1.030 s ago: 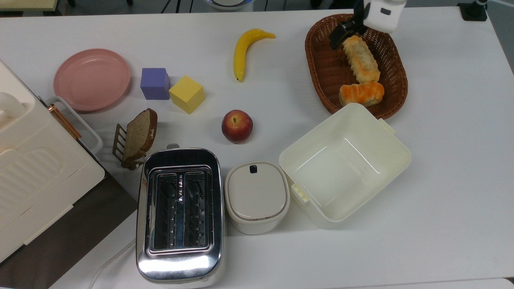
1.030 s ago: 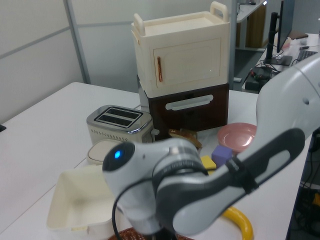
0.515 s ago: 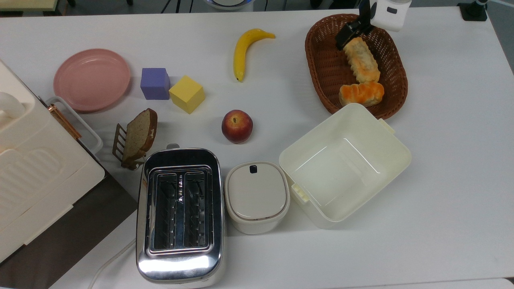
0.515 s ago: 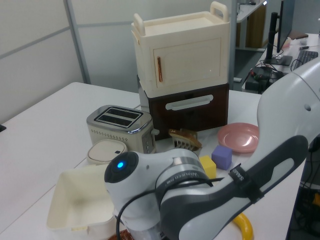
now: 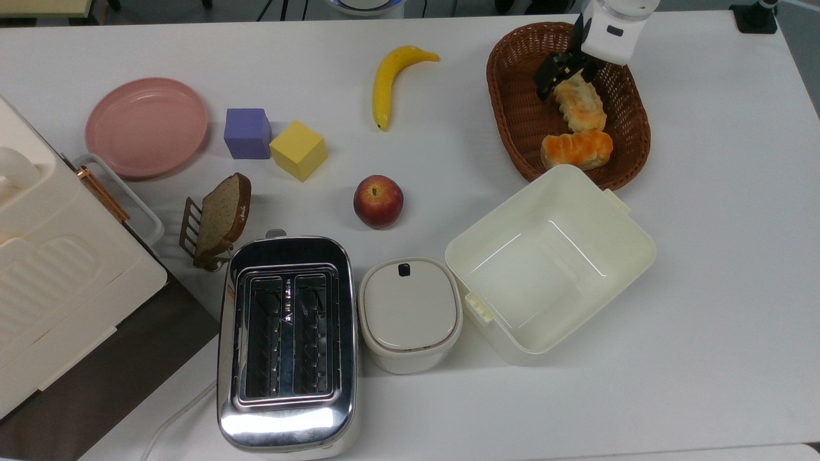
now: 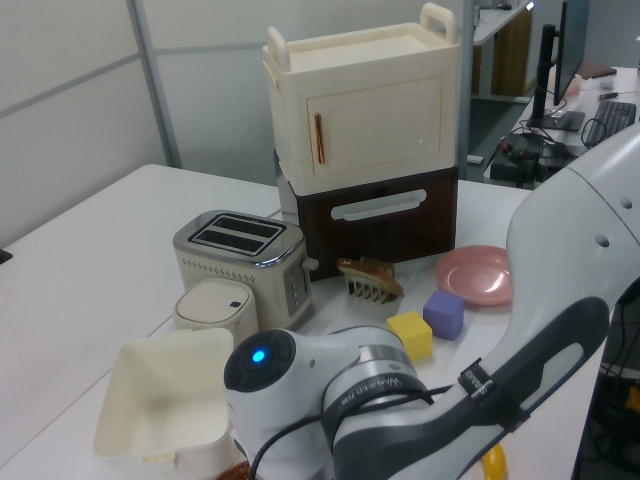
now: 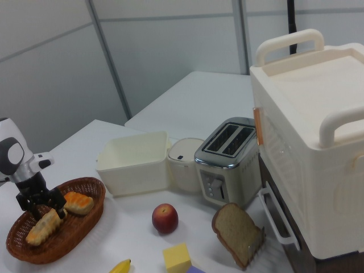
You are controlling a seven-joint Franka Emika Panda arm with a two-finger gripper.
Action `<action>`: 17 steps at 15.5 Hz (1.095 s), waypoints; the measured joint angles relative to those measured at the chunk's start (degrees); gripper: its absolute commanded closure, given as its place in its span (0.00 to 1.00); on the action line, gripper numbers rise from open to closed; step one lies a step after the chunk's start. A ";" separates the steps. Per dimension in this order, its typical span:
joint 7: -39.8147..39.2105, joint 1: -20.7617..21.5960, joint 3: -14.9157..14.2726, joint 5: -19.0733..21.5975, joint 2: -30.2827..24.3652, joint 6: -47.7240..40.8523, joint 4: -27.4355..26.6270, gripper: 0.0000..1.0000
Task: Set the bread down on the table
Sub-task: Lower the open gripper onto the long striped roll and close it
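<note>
The bread [image 5: 583, 107], a long pale crusty roll, lies inside the brown wicker basket [image 5: 516, 115] at the top view's upper right. In the right view the bread [image 7: 41, 227] is at the lower left, in the same basket [image 7: 71, 233]. My gripper [image 5: 569, 77] hangs over the bread's far end. It is open, with one black finger on each side of the roll [image 7: 41, 209]. The white table [image 5: 717, 256] spreads out all around the basket.
A shorter orange roll [image 5: 576, 148] lies in the basket just below the bread. A cream open bin [image 5: 640, 251] touches the basket's near edge. Also on the table are an apple [image 5: 378, 202], a banana [image 5: 391, 80], a toaster [image 5: 286, 342] and a lidded white pot [image 5: 410, 314].
My gripper has moved from the basket's far rim down onto the far end of the bread, which it now straddles. Neither roll has shifted.
</note>
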 measured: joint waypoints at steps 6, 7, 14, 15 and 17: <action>2.89 0.10 1.16 -0.46 0.68 2.22 -1.55 0.00; 3.04 0.12 1.50 -0.46 0.77 2.31 -1.56 0.00; 3.17 0.11 1.95 -0.60 0.82 2.85 -1.55 0.00; 3.17 0.11 1.95 -0.77 0.86 3.10 -1.57 0.00; 3.17 0.11 1.95 -0.90 1.17 4.31 -1.80 0.00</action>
